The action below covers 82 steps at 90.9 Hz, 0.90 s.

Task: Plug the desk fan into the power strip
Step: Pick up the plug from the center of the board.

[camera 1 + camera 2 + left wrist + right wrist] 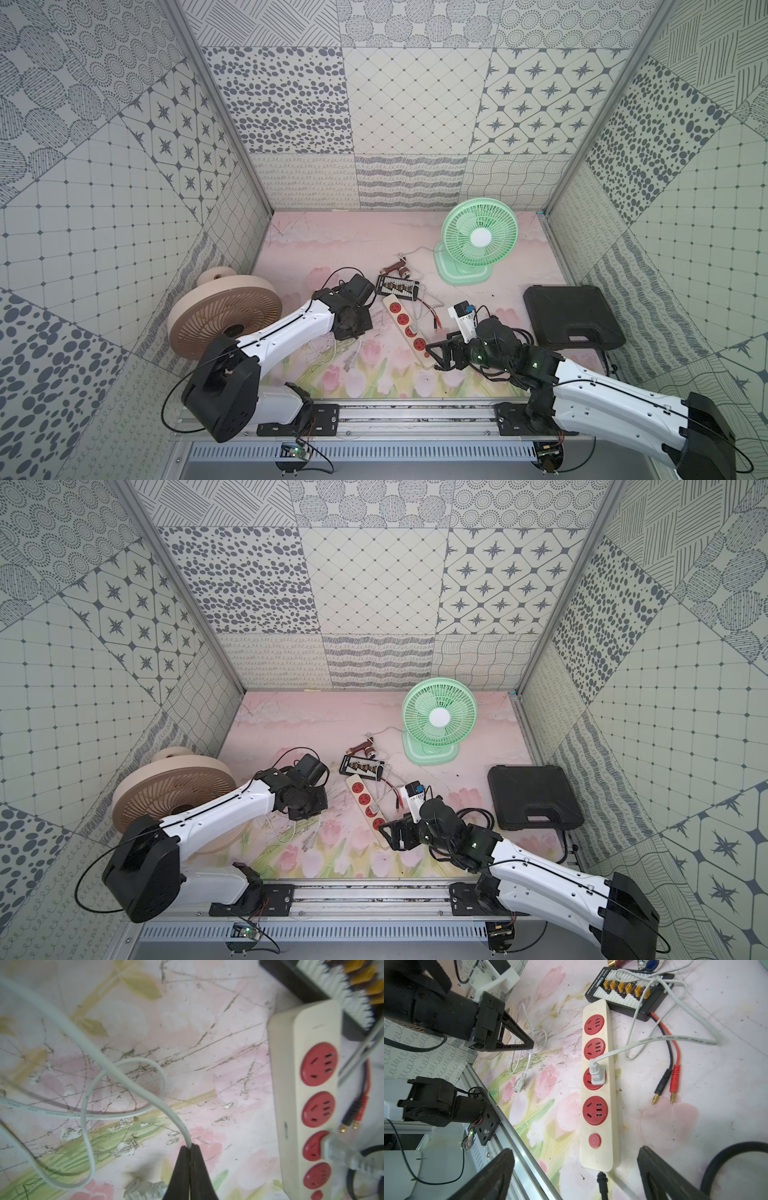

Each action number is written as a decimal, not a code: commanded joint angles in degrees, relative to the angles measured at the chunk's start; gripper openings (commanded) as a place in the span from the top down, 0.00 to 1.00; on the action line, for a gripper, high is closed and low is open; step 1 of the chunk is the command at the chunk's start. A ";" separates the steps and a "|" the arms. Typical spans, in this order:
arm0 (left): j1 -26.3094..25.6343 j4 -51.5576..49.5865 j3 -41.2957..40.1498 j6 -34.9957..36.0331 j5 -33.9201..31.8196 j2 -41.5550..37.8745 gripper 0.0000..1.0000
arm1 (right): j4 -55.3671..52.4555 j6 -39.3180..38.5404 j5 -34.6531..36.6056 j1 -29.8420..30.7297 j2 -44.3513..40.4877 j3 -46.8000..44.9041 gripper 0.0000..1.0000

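Note:
The cream power strip (405, 328) (610, 1093) lies mid-table with four red sockets. A white plug (597, 1074) sits in its third socket, and the cord runs back toward the green desk fan (478, 237) (438, 717) at the back right. My left gripper (190, 1148) (532, 1044) is shut on a second thin white cord (128, 1082). That cord's plug (519, 1084) (145, 1189) lies loose on the mat. My right gripper (576, 1150) (434, 357) hangs wide open over the strip's button end, holding nothing.
A large tan fan (224, 316) leans at the left wall. A black board with yellow connectors (629, 995) touches the strip's far end, with red and black banana leads (672, 1076) beside it. A black case (573, 316) lies at the right, and a metal rail (415, 415) runs along the front.

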 commanded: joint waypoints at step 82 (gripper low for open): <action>-10.72 5.14 8.01 -15.08 -7.87 -16.80 1.00 | -1.05 0.72 10.13 11.03 24.95 23.10 0.18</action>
